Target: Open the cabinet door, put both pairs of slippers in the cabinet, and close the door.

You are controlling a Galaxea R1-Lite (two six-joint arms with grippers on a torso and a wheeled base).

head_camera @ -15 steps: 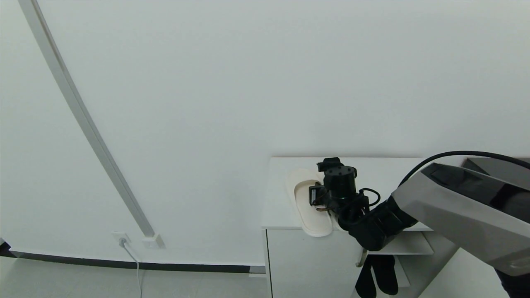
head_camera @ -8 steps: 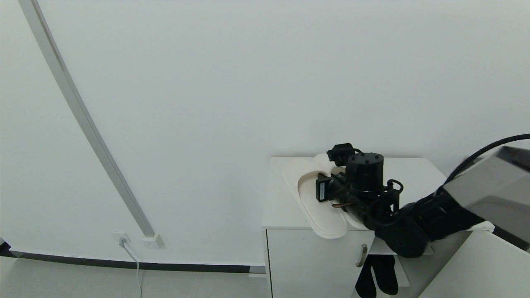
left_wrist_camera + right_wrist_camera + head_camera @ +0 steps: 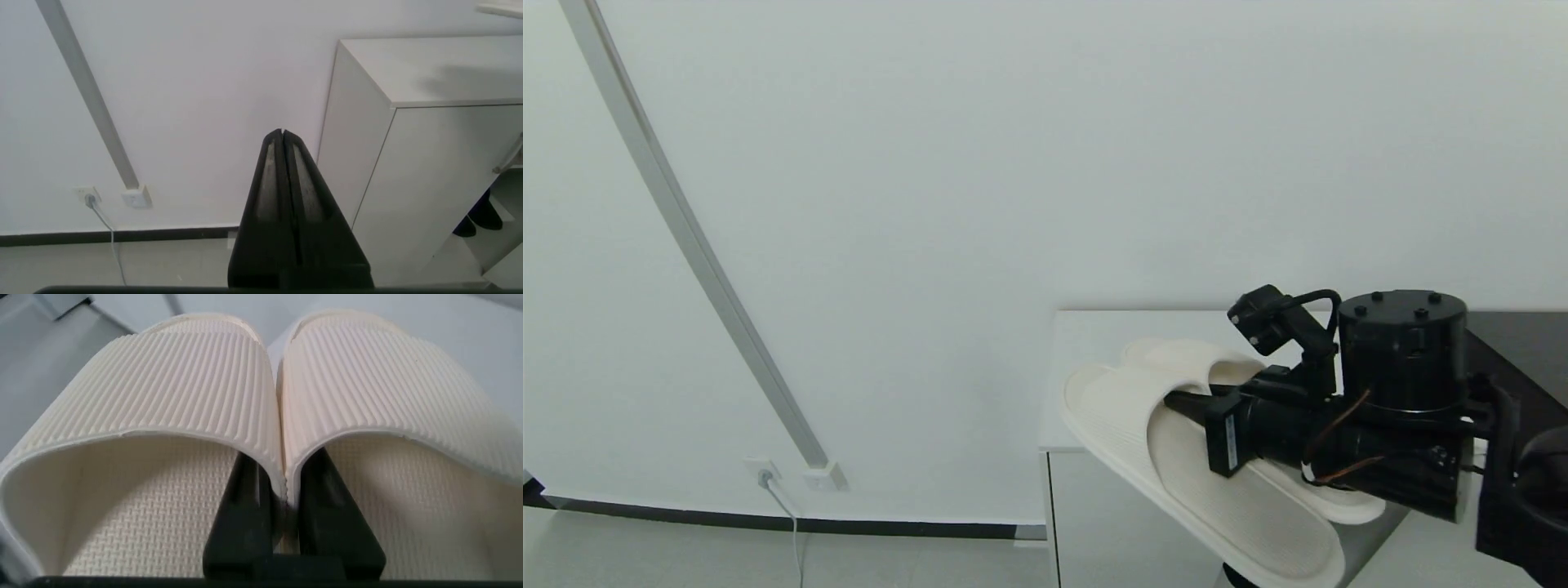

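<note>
Pair of cream slippers: clamped in the right gripper, held at the front edge of the white cabinet.

Progress, as judged: cabinet open on its right side; dark slippers already on an inner shelf; the cream pair is yet to be shelved and the door yet to be closed. The right wrist view shows the grip itself, one finger inside each slipper with the two inner strap walls pinched together between them. The left wrist view shows the open compartment and the left gripper, fingers pressed together on nothing, well apart from the cabinet.
</note>
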